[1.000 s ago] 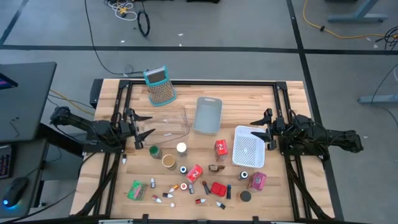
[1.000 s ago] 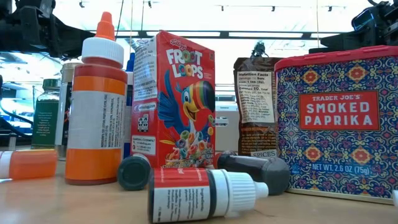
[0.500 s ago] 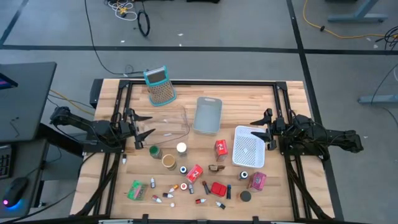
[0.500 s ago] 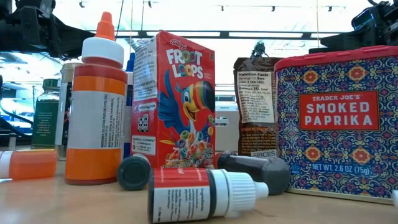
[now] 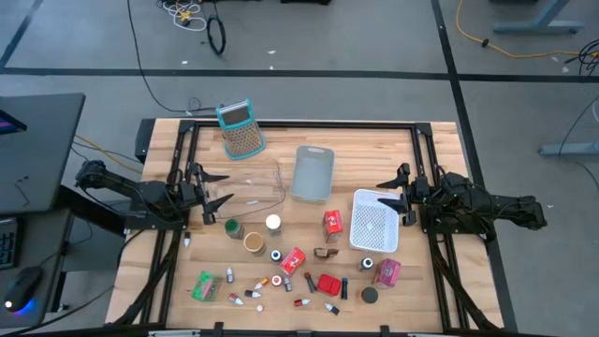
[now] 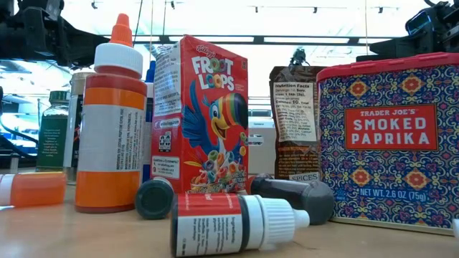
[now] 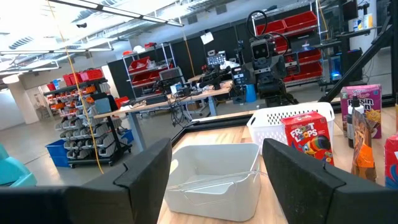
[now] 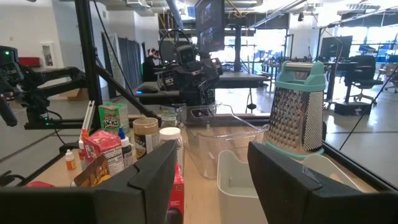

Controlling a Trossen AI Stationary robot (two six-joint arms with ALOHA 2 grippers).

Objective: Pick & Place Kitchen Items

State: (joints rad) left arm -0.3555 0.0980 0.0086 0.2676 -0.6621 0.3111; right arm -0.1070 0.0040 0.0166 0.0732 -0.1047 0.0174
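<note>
The light wooden table (image 5: 374, 150) carries a white slotted basket (image 5: 374, 223) just in front of the right gripper (image 5: 404, 202), whose fingers are held apart on nothing. A grey plastic bin (image 5: 313, 172) lies between the two grippers. A clear plastic container (image 5: 257, 190) sits just ahead of the left gripper (image 5: 217, 199), likewise spread and empty. A teal-handled metal grater (image 5: 240, 129) lies beyond it. The kitchen items, among them a red cereal box (image 6: 211, 115), a paprika tin (image 6: 391, 143) and an orange squeeze bottle (image 6: 111, 122), are scattered nearer the table's front than either gripper, untouched.
</note>
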